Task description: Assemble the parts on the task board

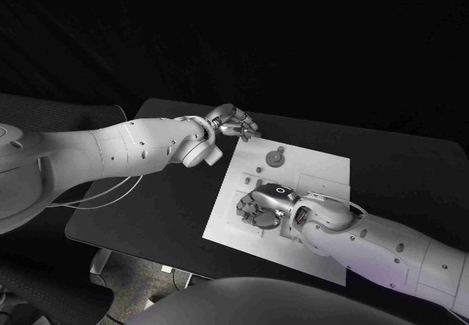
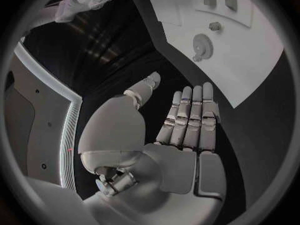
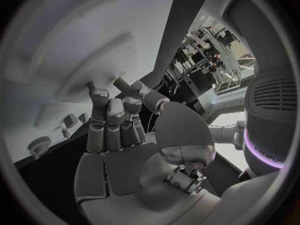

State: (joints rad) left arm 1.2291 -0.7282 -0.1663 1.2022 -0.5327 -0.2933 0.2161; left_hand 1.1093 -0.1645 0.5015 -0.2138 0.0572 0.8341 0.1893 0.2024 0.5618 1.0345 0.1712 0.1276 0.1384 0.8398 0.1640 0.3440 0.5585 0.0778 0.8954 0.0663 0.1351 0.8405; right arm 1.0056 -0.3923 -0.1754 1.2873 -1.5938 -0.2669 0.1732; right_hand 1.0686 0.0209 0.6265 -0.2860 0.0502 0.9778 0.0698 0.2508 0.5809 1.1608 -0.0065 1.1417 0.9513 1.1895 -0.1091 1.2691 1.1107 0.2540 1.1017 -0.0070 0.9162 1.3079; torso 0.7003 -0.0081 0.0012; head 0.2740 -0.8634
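White arms reach in over a black counter (image 1: pixel 146 210). On the left side, the left hand (image 1: pixel 230 124) hangs over the counter, just past the far left corner of the task board (image 1: pixel 322 166). In the left wrist view its fingers (image 2: pixel 190 116) are stretched out straight, side by side, with the thumb out to the side. It holds nothing.

In the middle lies the task board, a white plate set at a slant on the counter. A round grey part (image 1: pixel 276 158) with a little peg sits on the far end of the board, near the left hand but not touching it. The left wrist view shows this round part (image 2: pixel 201 46) too, and small square parts (image 2: pixel 220 2) farther along the board.

On the right, the right hand (image 1: pixel 262 204) hovers over the near half of the board, palm down. Its fingers (image 1: pixel 249 211) are bent above the board. In the right wrist view the fingers (image 3: pixel 111 122) curl up in front of the white board. I cannot tell if they hold a part.
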